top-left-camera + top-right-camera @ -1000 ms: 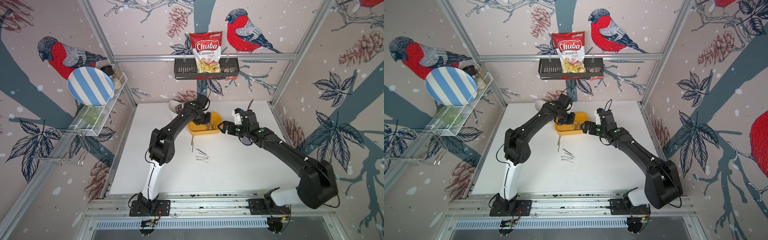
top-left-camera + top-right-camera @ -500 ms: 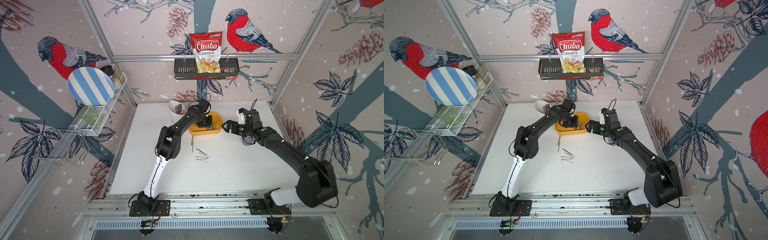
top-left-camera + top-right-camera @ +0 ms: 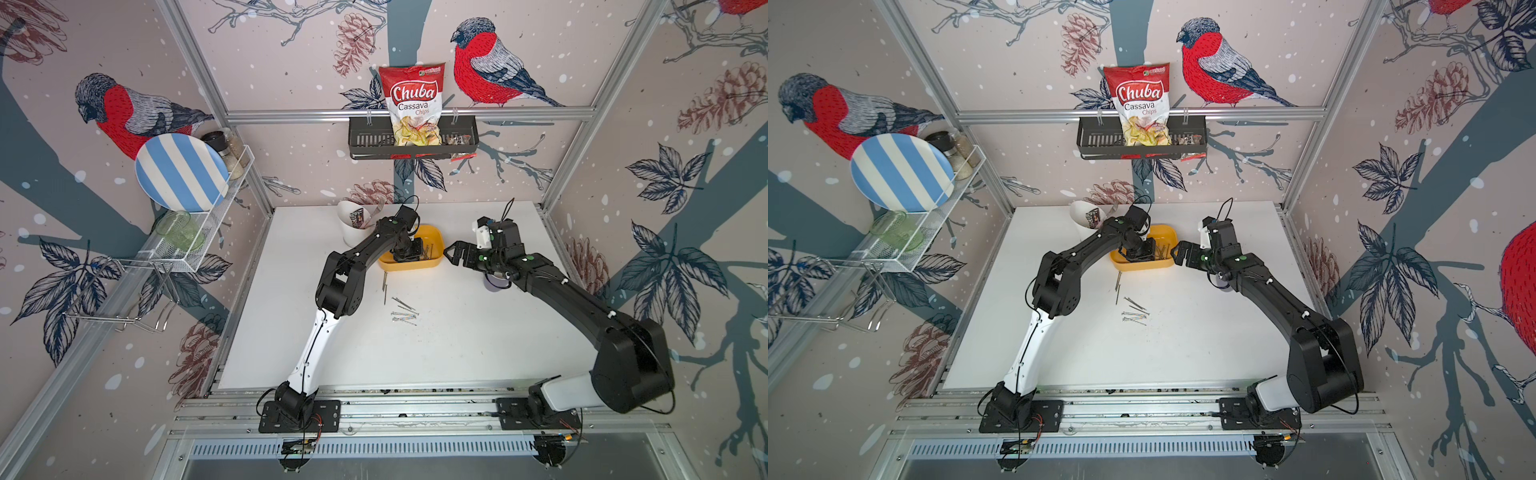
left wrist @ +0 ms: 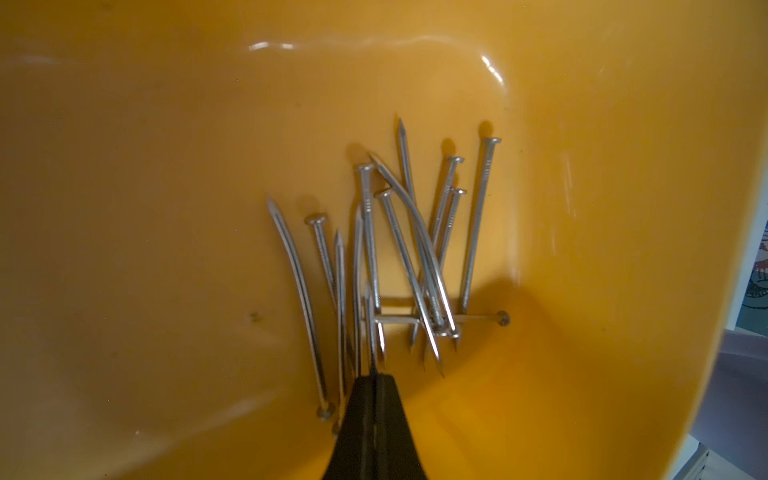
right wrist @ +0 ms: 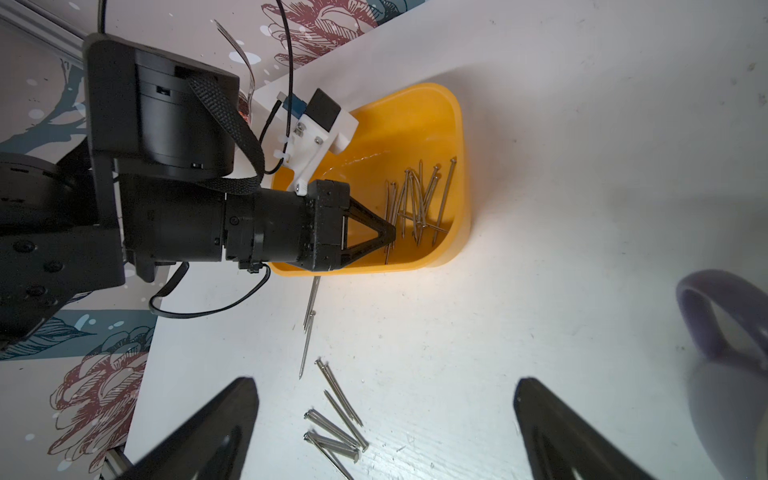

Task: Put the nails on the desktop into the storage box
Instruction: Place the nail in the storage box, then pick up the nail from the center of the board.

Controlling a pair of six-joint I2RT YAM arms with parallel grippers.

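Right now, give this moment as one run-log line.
left gripper: shut, in storage box | right gripper: open | nails: part in box, part on desktop

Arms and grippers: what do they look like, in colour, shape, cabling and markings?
The left arm and right arm are black jointed links, each with one white segment near the base and small green dots at joints. Thin black cables loop at the wrists beside white camera mounts. The left gripper and right gripper have black, tapering, open triangular-frame fingers.

Grey nails [image 4: 399,257]: a heap inside the yellow storage box [image 3: 432,262], perhaps nine loose on the white desktop [image 3: 457,353].
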